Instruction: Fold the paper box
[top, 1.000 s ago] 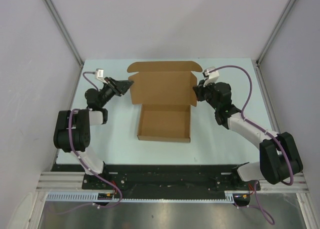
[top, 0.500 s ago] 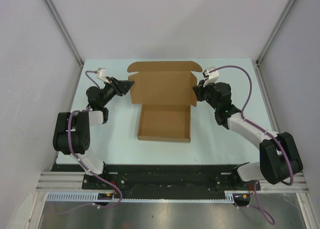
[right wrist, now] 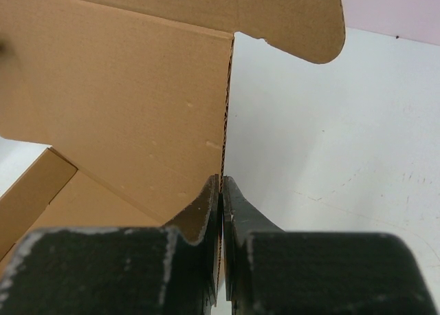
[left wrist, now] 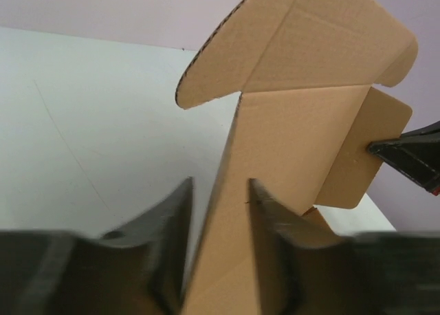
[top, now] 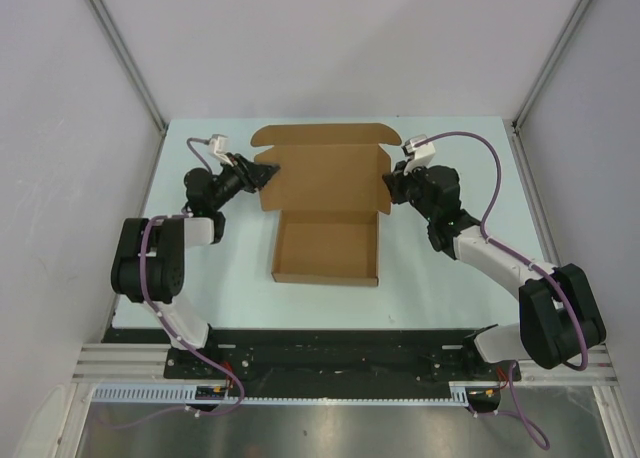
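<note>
The paper box [top: 328, 248], a plain brown die-cut cardboard mailer, sits at the middle of the pale white table [top: 440, 268], a little nearer the table's far edge than its near one. Its shallow rectangular tray [top: 327, 250] is already formed with four low walls standing and faces the near edge. Its broad lid panel [top: 322, 178] stands open behind the tray, toward the table's far edge. The lid ends in a long closing flap with rounded corners [top: 325, 134], the part of the box closest to the far edge. The left gripper [top: 266, 170], black and two-fingered, reaches in from the table's left side. Its jaws stand partly apart and straddle the lid's left edge. In the left wrist view the cardboard edge rises between the two dark fingers [left wrist: 172, 225], with a strip of table showing between one finger and the board, so the claw surrounds the edge without clamping it. The right gripper [top: 390, 188], also black, comes in from the table's right side. Its jaws are pressed narrow and pinch the small rounded side flap [left wrist: 364, 150] on the lid's right edge. In the right wrist view its two fingers meet tightly on the thin corrugated edge.
</note>
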You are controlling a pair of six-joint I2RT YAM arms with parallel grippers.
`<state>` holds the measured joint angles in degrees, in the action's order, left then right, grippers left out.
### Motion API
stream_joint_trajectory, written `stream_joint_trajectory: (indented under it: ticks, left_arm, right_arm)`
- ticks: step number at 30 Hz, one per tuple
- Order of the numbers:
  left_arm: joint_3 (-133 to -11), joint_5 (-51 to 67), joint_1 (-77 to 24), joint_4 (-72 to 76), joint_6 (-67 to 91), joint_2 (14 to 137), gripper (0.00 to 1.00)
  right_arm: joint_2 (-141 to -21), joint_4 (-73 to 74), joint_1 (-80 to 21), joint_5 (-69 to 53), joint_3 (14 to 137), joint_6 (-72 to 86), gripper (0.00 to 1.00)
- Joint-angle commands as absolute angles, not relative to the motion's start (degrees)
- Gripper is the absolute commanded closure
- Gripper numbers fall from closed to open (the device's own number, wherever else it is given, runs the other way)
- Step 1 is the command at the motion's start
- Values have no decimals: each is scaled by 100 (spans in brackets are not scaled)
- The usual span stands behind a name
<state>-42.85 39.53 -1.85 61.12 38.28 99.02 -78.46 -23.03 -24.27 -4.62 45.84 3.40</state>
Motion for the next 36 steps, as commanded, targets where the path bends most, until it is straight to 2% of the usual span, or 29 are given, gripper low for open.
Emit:
stream_joint_trajectory:
  ticks: [1,2,4,5,6,9,14,16,18,20,22,26,29,36]
  left_arm:
    - [-4395,3947,-220,6266,3709,9862,67]
    - [-4360,3920,-220,6293,3726,9792,69]
    - [-4245,3815,-228,6258,3700,9695,66]
    - [-4236,3797,-220,6171,3622,9599,61]
    - [-4245,3771,-211,5996,3586,9537,52]
    - [-4219,3665,-193,5845,3516,9299,44]
    - [-4271,3569,-141,5626,3402,9053,44]
    - [-4272,3603,-141,5599,3375,9061,50]
    - [-4228,3542,-141,5546,3366,9062,64]
    - [-4140,3533,-149,5598,3358,9105,72]
    - [-4105,3551,-176,5607,3331,9123,76]
    - [-3991,3394,-334,5546,3217,8939,95]
    - [-3798,3077,-597,5371,2963,8570,100]
    - [-3244,1645,-1326,4825,2075,7341,100]
  right_arm:
    - [-7787,-2417,-2479,-440,4579,325,98]
    - [-7778,-2408,-2479,-431,4588,325,98]
    - [-7752,-2399,-2470,-404,4579,325,98]
    - [-7735,-2391,-2478,-396,4588,325,98]
    - [-7717,-2382,-2479,-378,4588,316,98]
    - [-7664,-2347,-2461,-378,4588,316,98]
    - [-7638,-2294,-2461,-387,4579,299,98]
    - [-7655,-2294,-2452,-395,4588,308,98]
    - [-7673,-2294,-2461,-396,4579,308,98]
    - [-7664,-2311,-2478,-396,4588,316,98]
    - [-7664,-2320,-2479,-404,4579,325,98]
    - [-7612,-2294,-2540,-282,4579,369,98]
    - [-7498,-2154,-2680,-28,4588,396,98]
    - [-7252,-1802,-3154,878,4536,404,99]
